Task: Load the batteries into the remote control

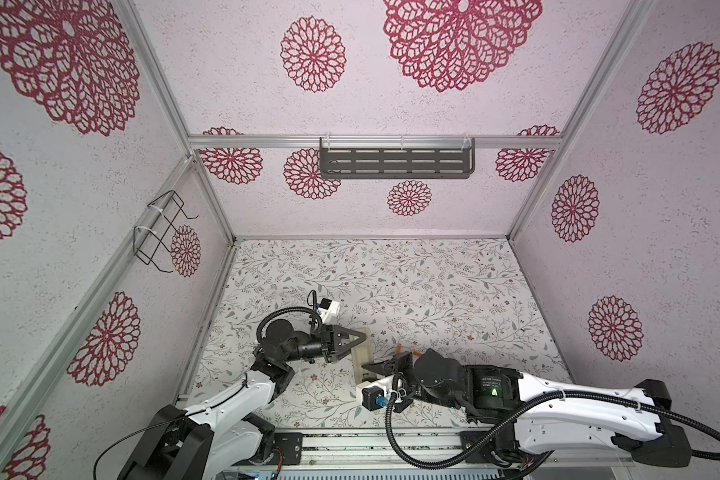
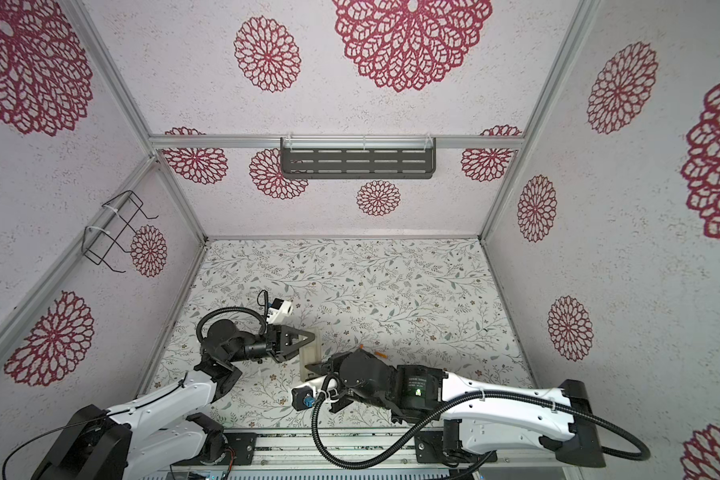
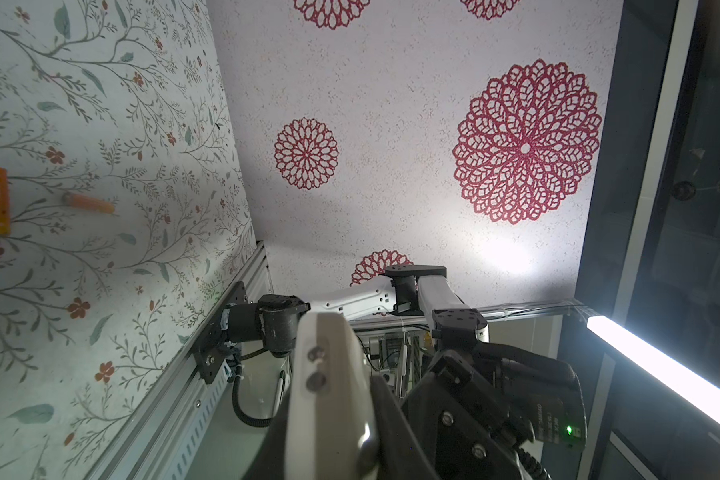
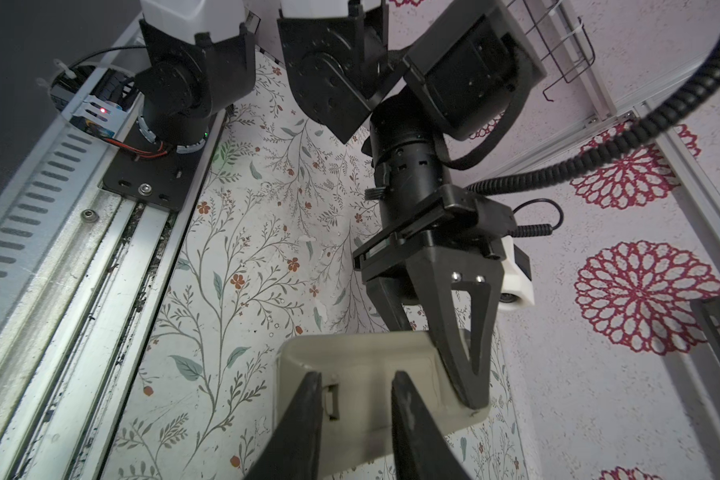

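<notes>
At table (image 1: 433,291) front, left end effector (image 1: 362,337) level, clamping remote control (image 1: 361,358).

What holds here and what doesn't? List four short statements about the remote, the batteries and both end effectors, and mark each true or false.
1. The left end effector is clamped on the remote control. True.
2. Both batteries already sit inside the remote control. False: they lie loose on the floral table.
3. The right end effector grips a battery. False: its jaws stand apart over the remote control's back, near the small latch, and hold nothing.
4. The right wrist view shows the remote control's plain beige back. True.
</notes>
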Action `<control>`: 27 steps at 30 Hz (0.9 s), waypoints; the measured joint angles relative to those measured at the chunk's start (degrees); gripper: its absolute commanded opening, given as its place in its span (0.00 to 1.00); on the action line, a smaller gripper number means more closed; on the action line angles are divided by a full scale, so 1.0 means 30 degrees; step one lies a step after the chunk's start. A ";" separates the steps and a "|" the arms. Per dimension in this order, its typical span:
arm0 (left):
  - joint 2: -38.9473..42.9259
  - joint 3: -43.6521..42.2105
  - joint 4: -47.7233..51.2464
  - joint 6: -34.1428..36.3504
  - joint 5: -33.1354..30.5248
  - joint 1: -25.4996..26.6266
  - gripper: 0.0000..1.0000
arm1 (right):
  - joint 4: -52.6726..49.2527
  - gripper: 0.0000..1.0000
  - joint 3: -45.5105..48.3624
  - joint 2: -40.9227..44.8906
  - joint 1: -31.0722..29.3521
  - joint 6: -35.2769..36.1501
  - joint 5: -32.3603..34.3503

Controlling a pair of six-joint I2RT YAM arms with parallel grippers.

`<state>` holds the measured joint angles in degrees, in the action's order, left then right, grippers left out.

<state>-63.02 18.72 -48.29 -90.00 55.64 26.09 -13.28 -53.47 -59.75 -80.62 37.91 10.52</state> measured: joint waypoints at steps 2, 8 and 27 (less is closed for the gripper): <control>0.0328 0.0000 0.0357 0.0219 0.0029 0.0000 0.00 | -0.0109 0.31 0.0000 -0.0015 -0.0007 0.0022 0.0073; 0.1209 0.0022 0.1843 0.1071 0.0066 0.0000 0.00 | -0.0270 0.31 -0.0211 -0.0386 -0.0022 0.0022 0.0124; 0.1268 0.0029 0.2565 0.1494 0.0080 0.0000 0.00 | -0.0816 0.31 -0.0539 -0.0962 -0.0022 -0.0066 -0.0211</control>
<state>-59.22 18.81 -40.60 -85.52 55.88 26.09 -15.73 -55.09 -62.63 -80.68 37.71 9.89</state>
